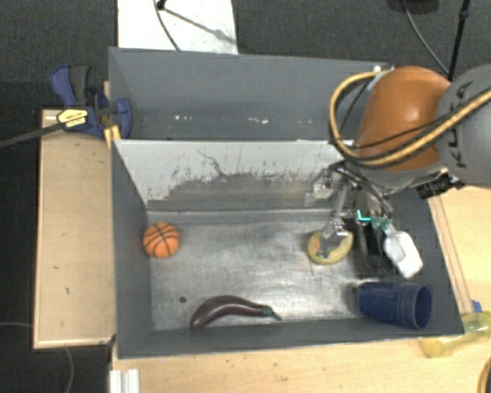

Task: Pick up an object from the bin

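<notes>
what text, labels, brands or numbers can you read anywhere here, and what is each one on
"KU": dark letters on the grey arm link; the rest of the word cannot be read.
No readable print on the orange basketball, the blue cup, the dark purple aubergine-shaped thing or the yellowish round thing below the gripper.

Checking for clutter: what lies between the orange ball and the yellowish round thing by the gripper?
Nothing; in the camera view, bare bin floor runs from the orange ball to the yellowish round thing.
</notes>
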